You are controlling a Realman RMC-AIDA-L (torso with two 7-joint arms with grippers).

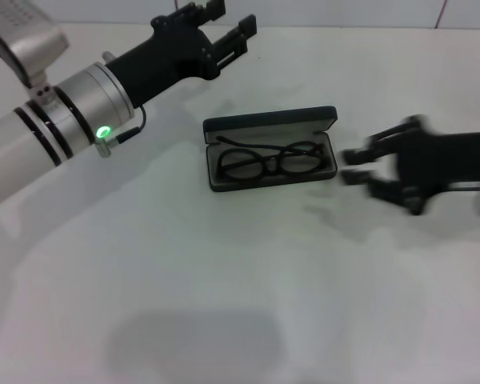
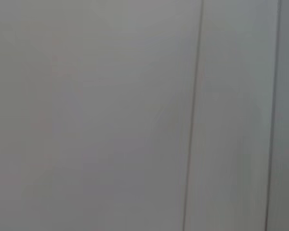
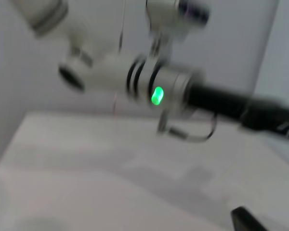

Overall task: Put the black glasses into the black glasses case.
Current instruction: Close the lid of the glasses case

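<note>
Thin black-framed glasses (image 1: 270, 162) already lie inside the open, grey-lined rectangular black hard case (image 1: 224, 183), long axis 9-to-3 across the white surface (image 1: 224, 304), lid standing along its 12 o'clock edge. Right gripper (image 1: 354, 166), fingers apart and empty, sits just off the case's 3 o'clock end and is the nearer arm for closing the lid. Left gripper (image 1: 230, 28), fingers also apart, hangs raised toward 11 o'clock, well apart.

- No text, label, brand, number or sign is legible anywhere in view.
- The raised lid of the long rectangular black hard glasses case (image 1: 270, 122) shows no readable lettering.
- The white-and-black left robot arm (image 1: 80, 108) carries a green light only, no marking.
</note>
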